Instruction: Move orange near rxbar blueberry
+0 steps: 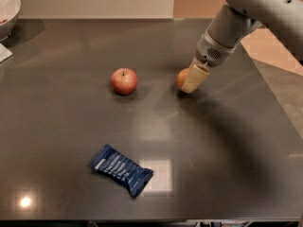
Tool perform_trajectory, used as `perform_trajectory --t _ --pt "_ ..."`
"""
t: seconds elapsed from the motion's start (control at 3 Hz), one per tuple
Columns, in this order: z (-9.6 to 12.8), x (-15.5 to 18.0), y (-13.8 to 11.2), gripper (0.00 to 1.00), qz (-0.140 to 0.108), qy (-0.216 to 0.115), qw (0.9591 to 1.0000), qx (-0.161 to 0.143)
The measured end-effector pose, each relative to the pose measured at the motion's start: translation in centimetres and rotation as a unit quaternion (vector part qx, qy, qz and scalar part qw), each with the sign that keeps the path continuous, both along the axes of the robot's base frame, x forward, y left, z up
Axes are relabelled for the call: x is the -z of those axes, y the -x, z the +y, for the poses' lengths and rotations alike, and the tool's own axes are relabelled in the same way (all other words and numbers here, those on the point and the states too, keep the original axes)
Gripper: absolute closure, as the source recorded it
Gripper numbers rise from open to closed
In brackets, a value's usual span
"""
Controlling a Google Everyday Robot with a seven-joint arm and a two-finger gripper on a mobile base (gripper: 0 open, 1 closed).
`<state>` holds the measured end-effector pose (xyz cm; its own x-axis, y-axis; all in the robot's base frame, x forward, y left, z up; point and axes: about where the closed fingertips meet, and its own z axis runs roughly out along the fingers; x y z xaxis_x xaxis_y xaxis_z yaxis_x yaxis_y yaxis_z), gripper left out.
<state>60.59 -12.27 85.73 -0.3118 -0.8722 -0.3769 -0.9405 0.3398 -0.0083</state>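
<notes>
Claw (192, 81) low, centre-right in view, arm (227, 27) slanted

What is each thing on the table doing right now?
orange: on the table, partly behind the gripper.
gripper: down at the orange's right side.
rxbar blueberry: lying flat, wrapped, apart from the orange.
apple: upright, stem up, untouched.
bowl: far left corner, partly out of view.

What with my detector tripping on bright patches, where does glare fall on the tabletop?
Camera view: a pale square reflection lies on the table just right of the rxbar blueberry; a small bright spot sits near the front-left corner. The claw, at the orange, throws a soft shadow toward the front right.
</notes>
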Motion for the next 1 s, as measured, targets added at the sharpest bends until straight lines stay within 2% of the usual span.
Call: perform_trajectory --t 0.33,1.0 --pt "0.9 -1.4 2.9 1.00 -0.002 -0.012 0.9994 -0.032" --pt "4.9 -2.8 10.5 1.00 0.001 -0.038 0.9924 -0.117"
